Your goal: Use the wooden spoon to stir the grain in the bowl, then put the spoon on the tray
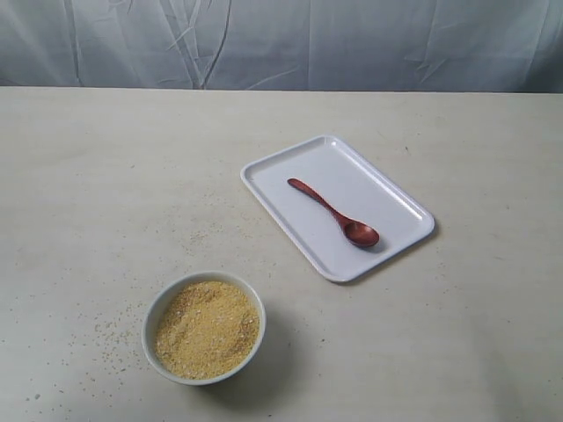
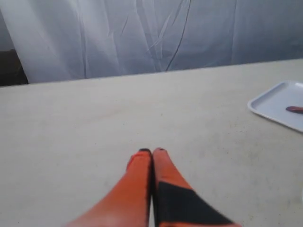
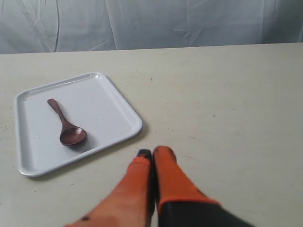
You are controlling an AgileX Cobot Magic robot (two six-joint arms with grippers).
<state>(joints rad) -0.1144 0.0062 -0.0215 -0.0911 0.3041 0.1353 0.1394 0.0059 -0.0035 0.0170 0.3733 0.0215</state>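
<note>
The wooden spoon [image 1: 335, 213] lies on the white tray [image 1: 290, 167] at centre right, its head toward the near corner. It shows too in the right wrist view, the spoon [image 3: 65, 125] on the tray [image 3: 104, 101]. The small white bowl [image 1: 155, 309] stands at the front left, filled with yellow-tan grain [image 1: 208, 330]. Neither arm appears in the exterior view. My left gripper [image 2: 152, 151] is shut and empty above bare table, with a corner of the tray [image 2: 274, 101] off to one side. My right gripper [image 3: 153, 153] is shut and empty, with the tray ahead and to its left.
Loose grains [image 1: 110, 338] are scattered on the pale table around the bowl and toward the tray. A wrinkled grey curtain [image 1: 281, 40] hangs behind the table's far edge.
</note>
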